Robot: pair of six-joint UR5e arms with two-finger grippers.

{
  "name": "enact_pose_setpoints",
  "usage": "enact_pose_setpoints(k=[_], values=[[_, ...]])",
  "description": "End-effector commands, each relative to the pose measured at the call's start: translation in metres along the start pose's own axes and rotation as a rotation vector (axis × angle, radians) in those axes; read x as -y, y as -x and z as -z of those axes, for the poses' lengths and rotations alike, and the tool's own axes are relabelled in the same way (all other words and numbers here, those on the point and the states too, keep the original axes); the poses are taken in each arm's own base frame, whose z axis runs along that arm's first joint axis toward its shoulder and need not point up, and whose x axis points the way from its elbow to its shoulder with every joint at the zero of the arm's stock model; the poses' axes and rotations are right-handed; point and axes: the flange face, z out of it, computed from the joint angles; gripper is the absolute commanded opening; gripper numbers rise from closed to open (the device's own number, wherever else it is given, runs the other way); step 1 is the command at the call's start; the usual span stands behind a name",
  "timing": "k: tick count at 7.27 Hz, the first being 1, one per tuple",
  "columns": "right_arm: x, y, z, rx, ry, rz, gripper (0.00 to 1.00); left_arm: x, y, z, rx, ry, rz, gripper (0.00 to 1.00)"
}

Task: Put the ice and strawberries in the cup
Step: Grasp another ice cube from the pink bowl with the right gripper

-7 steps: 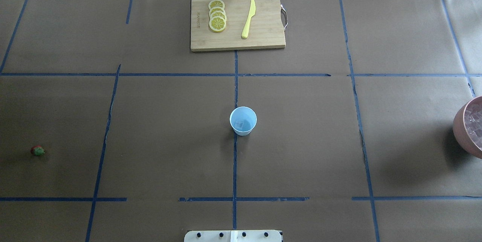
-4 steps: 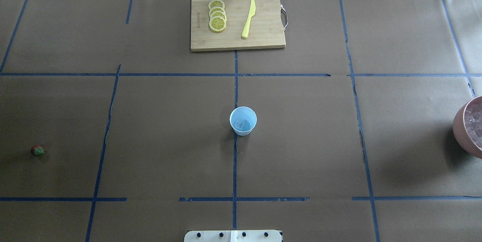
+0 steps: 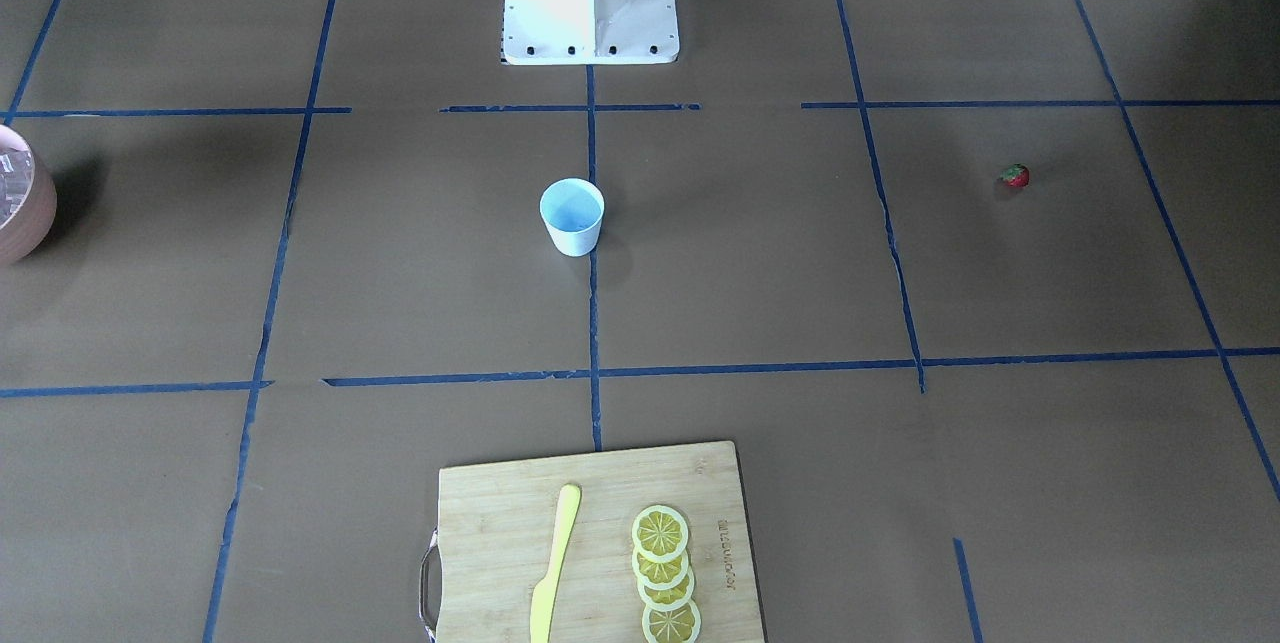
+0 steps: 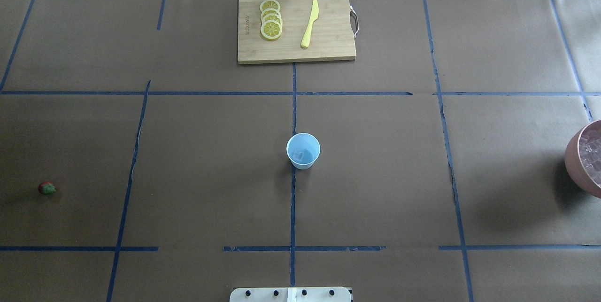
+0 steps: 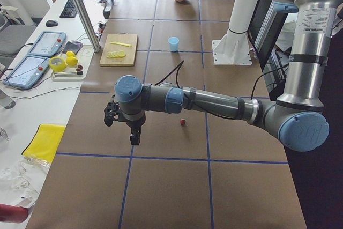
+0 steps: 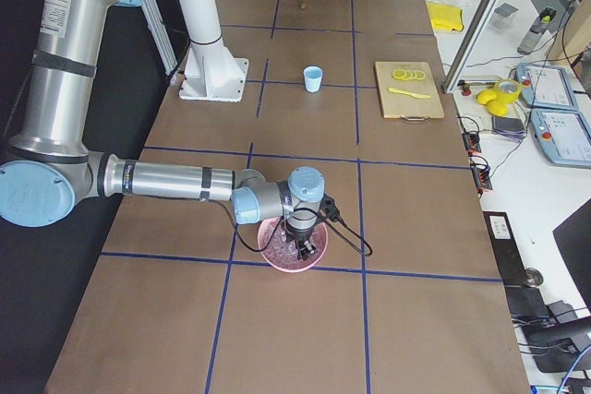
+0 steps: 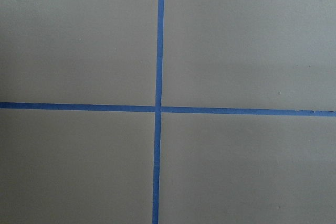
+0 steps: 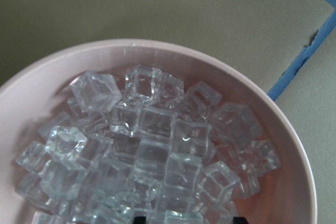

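Right end effector (image 6: 301, 246): down in the pink bowl (image 8: 31, 93). In my wrist view only my two dark tips show at the lower edge, standing apart with cubes between them. I cannot tell whether they touch any.
Left end effector (image 5: 133, 139): hangs above the bench (image 4: 375, 175), near the strawberry (image 4: 46, 188) but apart from it. How far open it is I cannot tell.
Ice (image 8: 152, 150): a heap of clear cubes, too many to count.
Strawberry: one, lying on the bare bench on my left side, well apart from the cup (image 4: 303, 151).
Cup: one, upright mid-bench on the blue tape line. One clear cube shows faintly on its floor.
Pink bowl: one, at my right edge, filled with the ice.
Cutting board (image 4: 333, 50): one, carrying four lemon slices (image 4: 271, 19) in an overlapping row and one yellow knife (image 4: 310, 23).
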Motion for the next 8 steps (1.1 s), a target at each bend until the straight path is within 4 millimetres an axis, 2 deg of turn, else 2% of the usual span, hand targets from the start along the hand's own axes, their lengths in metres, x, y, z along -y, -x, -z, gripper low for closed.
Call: enact_pose_setpoints(k=[1,5,6,8], values=[[-0.0031,-0.0016,-0.0035,0.002,0.005,0.002,0.61,0.0,0.0,0.0,0.0,0.0,0.0,1.0],[-0.0067,-0.0047,-0.0087,0.005,0.011,-0.001,0.52,0.0,-0.0006,0.0005,0.0,-0.001,-0.001,1.0],[-0.0054,-0.0044,-0.0078,0.005,0.009,0.001,0.39,0.0,-0.0006,0.0005,0.0,-0.001,-0.001,1.0],[-0.0004,-0.0032,-0.0047,0.004,0.002,0.005,0.05,0.0006,-0.0012,0.001,0.0,-0.002,-0.002,1.0]])
